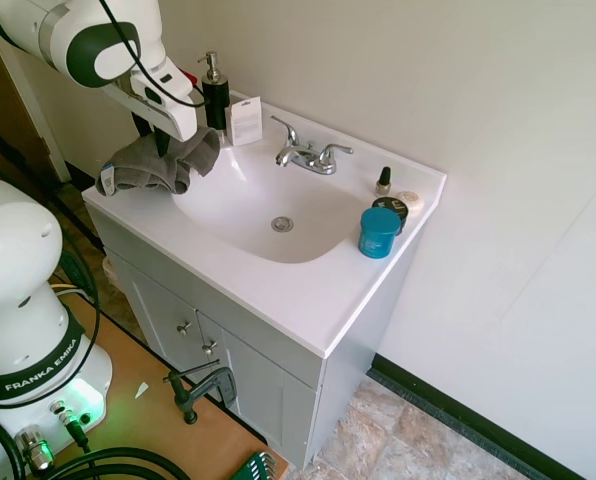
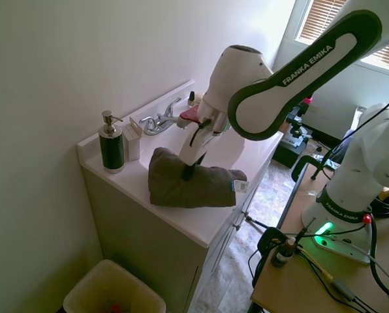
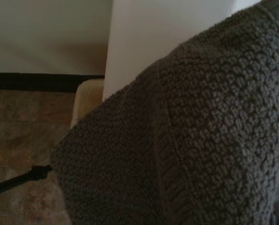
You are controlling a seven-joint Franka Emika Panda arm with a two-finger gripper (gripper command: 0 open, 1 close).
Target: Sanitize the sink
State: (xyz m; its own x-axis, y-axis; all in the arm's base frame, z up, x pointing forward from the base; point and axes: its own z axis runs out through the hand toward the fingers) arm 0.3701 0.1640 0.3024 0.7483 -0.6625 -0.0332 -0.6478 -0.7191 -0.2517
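The sink (image 1: pixel 240 206) is a glossy white oval basin set in a white vanity top, with a chrome faucet (image 1: pixel 308 155) and a small round drain (image 1: pixel 282 224). My gripper (image 1: pixel 164 143) hangs over the counter's left end, outside the basin, shut on a grey towel (image 1: pixel 150 166). The towel (image 2: pixel 193 186) droops in folds below the gripper (image 2: pixel 189 171), and a white tag shows at one end. The same towel (image 3: pixel 200 140) fills most of the wrist view. The cloth hides the fingertips.
A dark soap dispenser (image 1: pixel 215 95) and a white card (image 1: pixel 245 120) stand behind the towel. A blue jar (image 1: pixel 379 232), a dark lid (image 1: pixel 390 207) and a small bottle (image 1: pixel 383 181) sit at the right of the basin. A cream bin (image 2: pixel 113 295) stands on the floor beside the vanity.
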